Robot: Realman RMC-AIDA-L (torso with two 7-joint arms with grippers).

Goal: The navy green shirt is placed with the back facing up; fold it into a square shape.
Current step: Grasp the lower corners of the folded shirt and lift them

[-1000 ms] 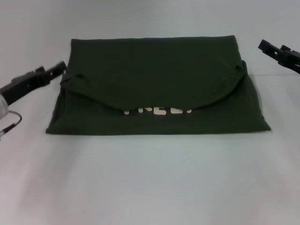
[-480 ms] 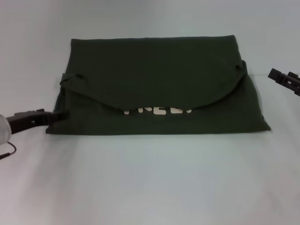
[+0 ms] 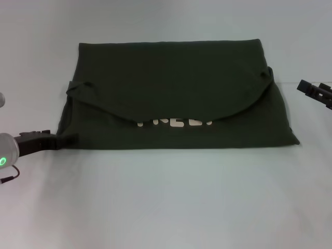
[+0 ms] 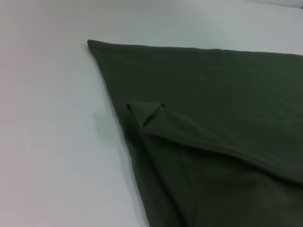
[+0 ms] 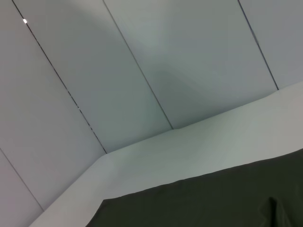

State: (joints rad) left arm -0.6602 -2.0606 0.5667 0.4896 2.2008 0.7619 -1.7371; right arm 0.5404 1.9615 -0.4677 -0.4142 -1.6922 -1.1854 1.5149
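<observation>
Navy green shirt (image 3: pixel 171 98) folded wide on white table (image 3: pixel 166 197). Left gripper (image 3: pixel 65 139) at shirt's near left corner, right gripper (image 3: pixel 307 87) off its right edge, open; left's finger spread unclear. Soft, light, limp; best pinched at corners.

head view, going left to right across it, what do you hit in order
left gripper at the shirt's near left corner → navy green shirt, partly folded, with white lettering peeking out under the folded flap → right gripper off to the shirt's right, clear of the fabric
</observation>
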